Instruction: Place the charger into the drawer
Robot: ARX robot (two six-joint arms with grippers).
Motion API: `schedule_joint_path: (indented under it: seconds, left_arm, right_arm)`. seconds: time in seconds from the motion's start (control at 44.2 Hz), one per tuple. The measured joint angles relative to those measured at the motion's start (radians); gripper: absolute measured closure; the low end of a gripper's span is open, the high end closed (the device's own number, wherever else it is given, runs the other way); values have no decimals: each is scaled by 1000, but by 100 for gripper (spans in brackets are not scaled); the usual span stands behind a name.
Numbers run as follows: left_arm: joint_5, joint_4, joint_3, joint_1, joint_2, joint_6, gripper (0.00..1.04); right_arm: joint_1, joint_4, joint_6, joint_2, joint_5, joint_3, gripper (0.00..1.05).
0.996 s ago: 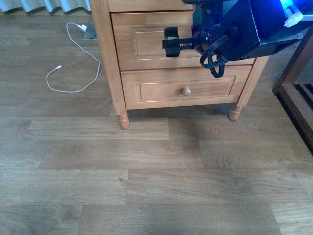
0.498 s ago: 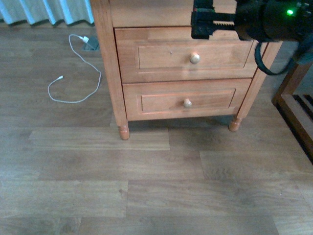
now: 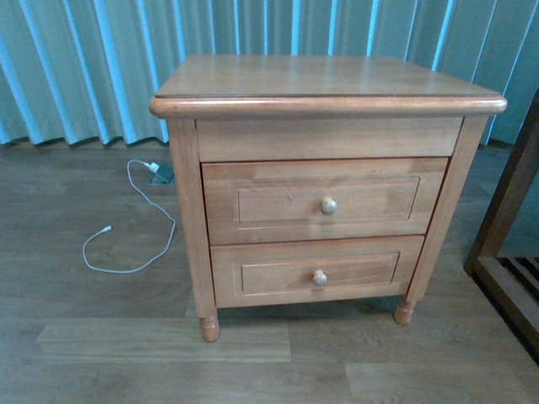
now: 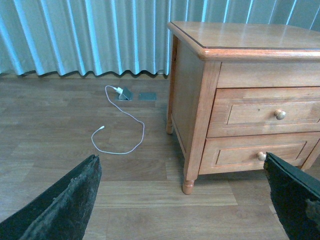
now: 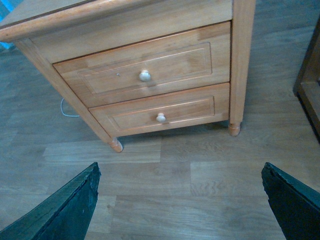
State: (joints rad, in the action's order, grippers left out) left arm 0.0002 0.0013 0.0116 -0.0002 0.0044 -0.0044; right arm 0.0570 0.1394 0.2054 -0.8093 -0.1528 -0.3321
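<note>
The charger is out of view in every frame. The drawer [image 3: 324, 202] is the taller, upper one of the light-brown nightstand [image 3: 320, 84]; it is shut, and its round pale knob shows. It appears too in the left wrist view as drawer [image 4: 265, 112] and in the right wrist view as drawer [image 5: 145, 70]. My left gripper [image 4: 181, 162] is open above the floor, to the left of the nightstand's front, with nothing between its fingers [image 4: 65, 205]. My right gripper [image 5: 180, 170] is open and empty over the floor in front of the nightstand. Neither gripper shows in the front view.
The shorter lower drawer [image 3: 318, 273] is shut too. A thin white cable [image 3: 135, 227] with a small plug loops over the wooden floor left of the nightstand. A pale curtain [image 3: 84, 67] hangs behind. Dark wooden furniture [image 3: 505, 236] stands at the right.
The dark arm that crossed in front of the upper drawer has left the front view. That view has risen from the floor to show the whole nightstand and the curtain.
</note>
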Motion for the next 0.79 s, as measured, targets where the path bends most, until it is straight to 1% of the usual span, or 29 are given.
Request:
schedule_joint_path:
  seconds: [0.068,0.136,0.317,0.34,0.362,0.408,0.475,0.589,0.634,0.792]
  left_arm:
    - [0,0,0,0,0,0,6]
    - [0,0,0,0,0,0,6]
    - [0,0,0,0,0,0,6]
    - [0,0,0,0,0,0,6]
    - [0,0,0,0,0,0,6]
    - [0,0,0,0,0,0,6]
    - [0,0,0,0,0,0,6]
    - [0,0,0,0,0,0,6]
    - [0,0,0,0,0,0,6]
    - [0,0,0,0,0,0,6]
  right_arm:
    - [-35,-75,0,132,-12,41,8]
    - [-61,-119,2,241,-14,72,8]
    - [-69,-122,2,280,-18,76,8]
    - [-68,-110,-5,281,-4,81,9]
    - [-63,-34,-28,290,48,109,13]
    - [-60,79,-78,307,113,154,21]
    - [-60,174,-132,333,150,195,31]
    - [-60,188,-174,373,154,222,49]
    - [-59,180,-185,392,153,236,60]
    - [-59,155,-195,439,153,261,84]
